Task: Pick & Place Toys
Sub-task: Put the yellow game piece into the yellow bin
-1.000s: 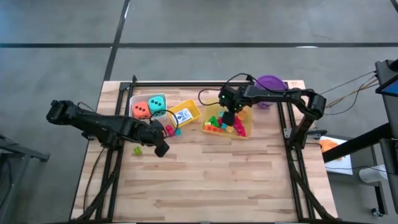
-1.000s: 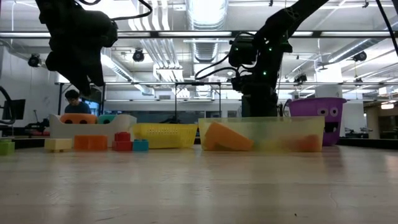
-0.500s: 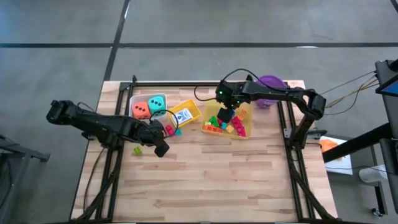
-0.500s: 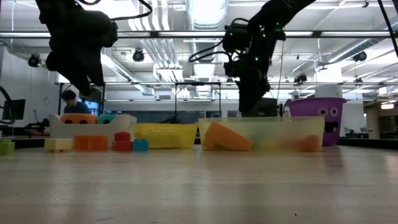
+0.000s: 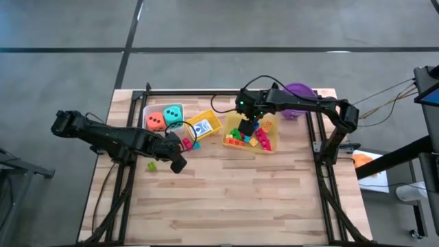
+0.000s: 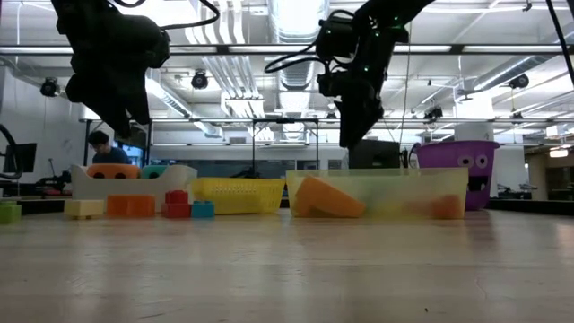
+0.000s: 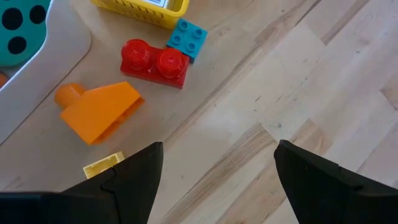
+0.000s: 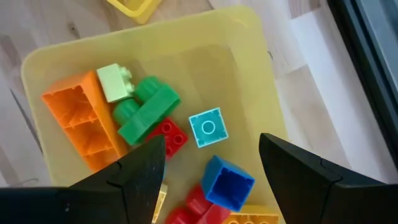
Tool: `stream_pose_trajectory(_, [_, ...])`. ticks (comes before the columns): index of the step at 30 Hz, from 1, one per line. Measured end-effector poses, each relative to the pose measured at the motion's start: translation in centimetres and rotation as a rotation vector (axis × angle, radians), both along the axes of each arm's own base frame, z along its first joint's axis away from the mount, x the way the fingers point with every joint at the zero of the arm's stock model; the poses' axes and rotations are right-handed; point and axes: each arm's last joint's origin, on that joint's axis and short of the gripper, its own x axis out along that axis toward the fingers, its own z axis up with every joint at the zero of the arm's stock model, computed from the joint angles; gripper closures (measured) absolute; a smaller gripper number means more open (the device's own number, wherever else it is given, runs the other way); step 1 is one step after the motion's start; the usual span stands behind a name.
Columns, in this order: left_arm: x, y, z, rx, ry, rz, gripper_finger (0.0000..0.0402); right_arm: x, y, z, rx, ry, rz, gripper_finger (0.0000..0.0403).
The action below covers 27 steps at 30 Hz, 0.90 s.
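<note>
right hand (image 5: 250, 127) — open, over bricks (image 8: 146, 112) | left hand (image 7: 214, 165) — open

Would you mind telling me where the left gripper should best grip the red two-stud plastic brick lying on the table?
Probably across the long sides of the red two-stud plastic brick, coming straight down from above: it lies flat, studs up. The small blue square brick touches one end, so an end-to-end grip is crowded. The left gripper hangs open nearby.

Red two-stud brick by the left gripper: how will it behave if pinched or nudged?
The red brick looks like rigid moulded plastic, so probably stiff and light. It lies flat on the table, so it likely slides rather than rolls. Its glossy sides may slip; the blue brick touching it would probably shift too.
</note>
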Motion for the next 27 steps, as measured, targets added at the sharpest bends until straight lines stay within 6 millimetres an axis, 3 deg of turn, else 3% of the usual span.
stream_pose_trajectory(14, [0.0, 0.0, 0.0, 0.0, 0.0, 0.0, 0.0095, -0.2, 1.7, 1.8, -0.033, -0.057, 0.073, 0.0147])
stream_pose_trajectory(27, [0.0, 0.0, 0.0, 0.0, 0.0, 0.0, 0.0095, -0.1, 2.5, 1.1, -0.033, -0.024, 0.134, 0.0147])
